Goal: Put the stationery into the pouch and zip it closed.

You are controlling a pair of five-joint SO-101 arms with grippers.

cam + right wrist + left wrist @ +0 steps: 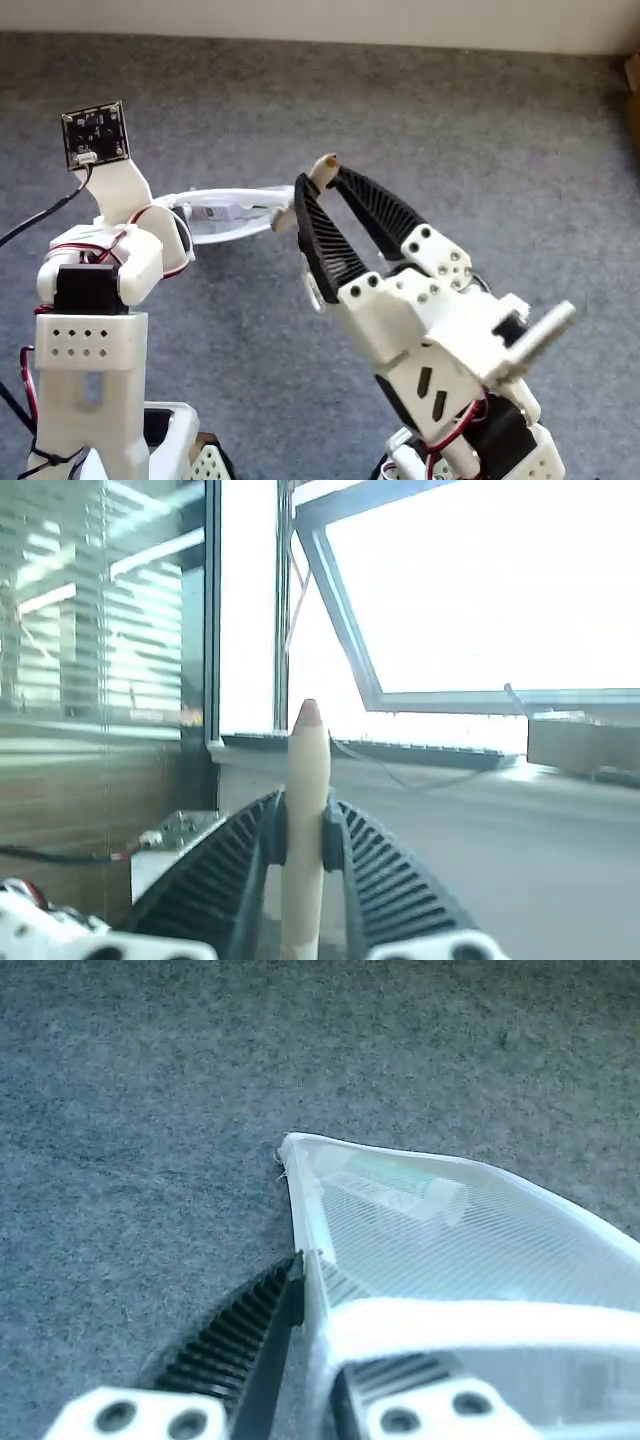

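Table: grey felt-like surface [450, 100] under both my arms.
My right arm: lifted clear of the table, wrist tipped up, so my right claw [318, 188] faces the room's windows.
My left arm: held low, my left claw [305, 1275] clamped shut on the pouch's edge, one ribbed finger beside it, the other seen through the mesh.
Pouch [240, 225]: translucent white, held up between my arms, long axis across the table.
Tube [395, 1188]: inside the pouch, lying along it; label print too blurred to read.
Pencil [305, 770]: cream, pinched in my right claw, long axis across the fingers, brownish tip upward past the fingertips.
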